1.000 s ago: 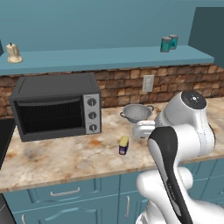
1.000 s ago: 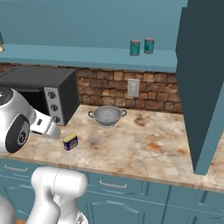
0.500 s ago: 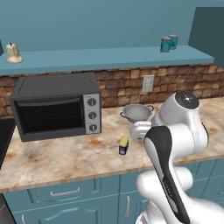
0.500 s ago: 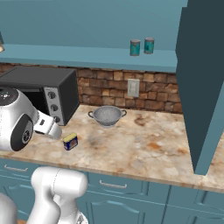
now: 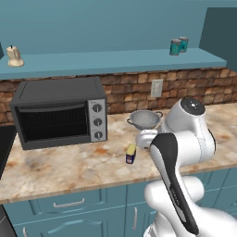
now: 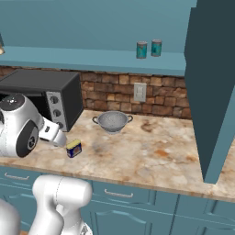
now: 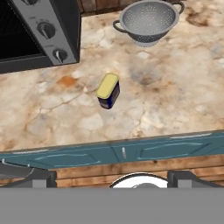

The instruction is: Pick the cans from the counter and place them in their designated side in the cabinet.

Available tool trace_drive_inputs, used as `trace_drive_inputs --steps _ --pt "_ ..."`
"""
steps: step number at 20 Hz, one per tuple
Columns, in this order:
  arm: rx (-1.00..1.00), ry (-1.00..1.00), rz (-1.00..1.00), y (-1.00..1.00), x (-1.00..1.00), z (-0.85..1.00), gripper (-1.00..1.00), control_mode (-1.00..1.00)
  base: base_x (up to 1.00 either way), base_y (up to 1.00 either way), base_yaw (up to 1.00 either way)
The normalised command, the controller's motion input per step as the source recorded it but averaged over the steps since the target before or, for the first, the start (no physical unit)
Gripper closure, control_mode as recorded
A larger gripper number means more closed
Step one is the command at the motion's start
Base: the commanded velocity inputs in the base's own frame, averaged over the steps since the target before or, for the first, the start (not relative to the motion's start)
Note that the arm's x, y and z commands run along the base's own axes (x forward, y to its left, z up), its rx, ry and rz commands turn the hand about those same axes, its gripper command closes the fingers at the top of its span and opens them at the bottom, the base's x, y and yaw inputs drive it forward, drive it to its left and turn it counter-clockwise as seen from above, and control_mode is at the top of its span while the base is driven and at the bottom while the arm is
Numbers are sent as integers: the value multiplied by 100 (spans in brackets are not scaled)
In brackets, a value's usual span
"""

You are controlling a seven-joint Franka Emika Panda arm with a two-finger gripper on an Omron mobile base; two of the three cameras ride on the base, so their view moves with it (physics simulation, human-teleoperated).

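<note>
Dark blue can (image 7: pixel 108 91) upright on counter (image 7: pixel 175 105), at 12 o'clock from gripper (image 7: pixel 112 177) in hand view, well apart. Jaws released, empty.

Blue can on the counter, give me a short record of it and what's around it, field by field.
blue can: dark blue with a yellow top, standing alone on the counter
toaster oven: to the can's left in the left base view, apart from it
colander: steel, behind the can, not touching it
shelf: holds two teal cans near its right end
gripper: jaws open, holding nothing, back over the counter's front edge
</note>
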Motion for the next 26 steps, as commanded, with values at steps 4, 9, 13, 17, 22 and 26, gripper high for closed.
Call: trace_drive_inputs --steps 4,9,13,17,22,26 --pt "0 0 0 0 11 -22 -100 -100 0 0 0" --pt "1 0 0 0 11 -20 -100 -100 0 0 0" --pt "1 0 0 0 12 -20 -100 -100 0 0 0" --pt "1 0 0 0 12 -20 -100 -100 0 0 0" --pt "0 0 0 2 18 -19 -100 -100 0 0 0" --pt "0 0 0 4 20 -19 -100 -100 0 0 0"
